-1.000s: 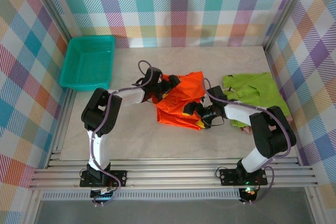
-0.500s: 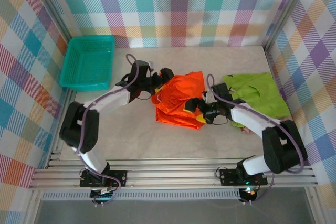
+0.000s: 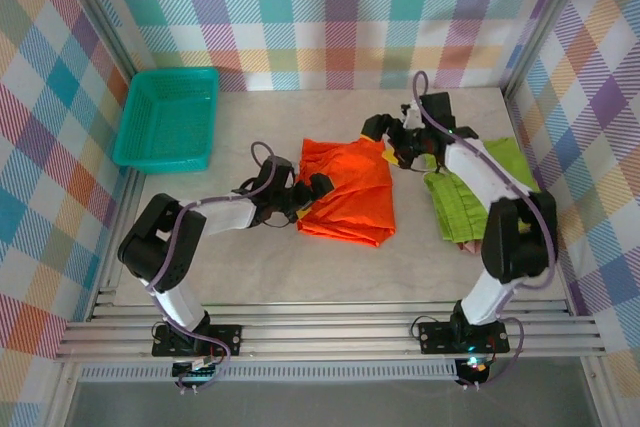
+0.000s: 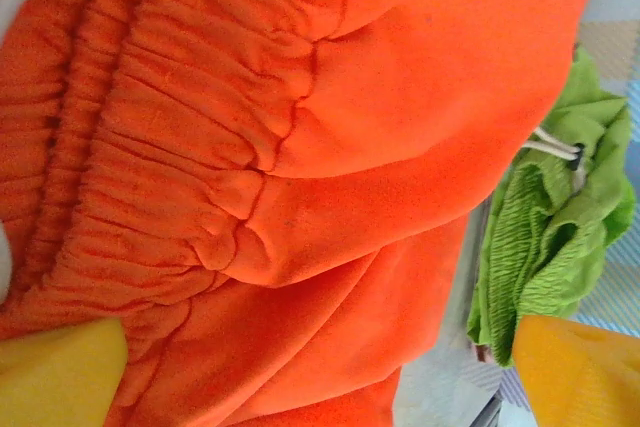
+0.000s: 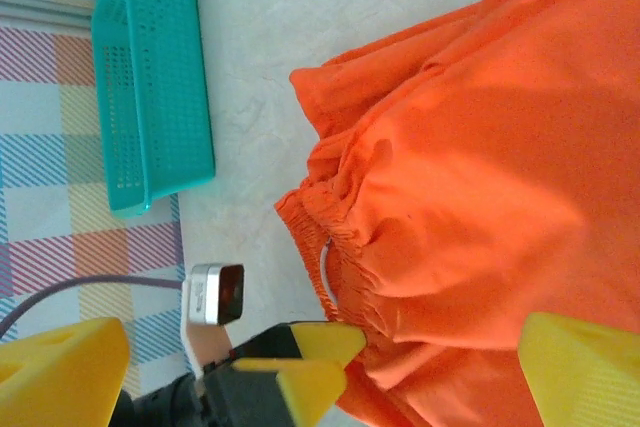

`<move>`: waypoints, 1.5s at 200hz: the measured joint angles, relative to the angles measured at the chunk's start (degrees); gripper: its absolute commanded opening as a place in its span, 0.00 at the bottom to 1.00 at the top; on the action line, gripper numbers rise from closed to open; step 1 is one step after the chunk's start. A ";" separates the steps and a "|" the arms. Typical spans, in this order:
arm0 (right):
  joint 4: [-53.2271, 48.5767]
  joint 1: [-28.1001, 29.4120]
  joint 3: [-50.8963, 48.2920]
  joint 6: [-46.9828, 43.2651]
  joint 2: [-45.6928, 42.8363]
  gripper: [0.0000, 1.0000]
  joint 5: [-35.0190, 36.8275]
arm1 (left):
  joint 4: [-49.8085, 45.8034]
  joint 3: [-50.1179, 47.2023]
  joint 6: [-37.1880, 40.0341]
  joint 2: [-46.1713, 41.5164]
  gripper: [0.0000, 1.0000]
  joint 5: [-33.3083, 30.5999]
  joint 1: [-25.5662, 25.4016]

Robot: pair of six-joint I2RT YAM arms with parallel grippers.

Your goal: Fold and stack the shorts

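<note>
The bright orange shorts (image 3: pixel 345 192) lie flattened in the middle of the table, elastic waist toward the left. My left gripper (image 3: pixel 300 197) stands open at their left edge; in its wrist view the waistband (image 4: pixel 170 147) lies under the spread yellow fingertips (image 4: pixel 55 372). My right gripper (image 3: pixel 385 137) hangs open over the far right corner of the orange shorts (image 5: pixel 480 167), holding nothing. The right wrist view also catches the left gripper (image 5: pixel 310 362) at the waist. The lime green shorts (image 3: pixel 470 197) lie bunched to the right, partly under my right arm.
A teal mesh basket (image 3: pixel 168 117) stands at the far left, also seen in the right wrist view (image 5: pixel 150 97). Checked walls close the table on three sides. Bare tabletop (image 3: pixel 300 267) lies in front of the orange shorts.
The right gripper has swung from the orange shorts' near right side to their far right corner. The left gripper has drawn back toward the near left edge. The orange shorts now lie flatter.
</note>
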 measured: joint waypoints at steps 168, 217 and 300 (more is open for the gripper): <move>2.12 1.25 14.03 3.61 26.93 1.00 -3.54 | 12.07 -14.64 1.18 -7.50 1.00 -4.55 -0.02; -0.35 1.66 6.60 -4.48 12.50 0.99 0.85 | -9.51 -9.55 4.87 -15.45 1.00 -7.10 0.00; -8.70 -1.27 -5.20 -18.43 -3.04 0.99 8.90 | -16.26 9.57 9.77 -11.34 1.00 -4.85 0.00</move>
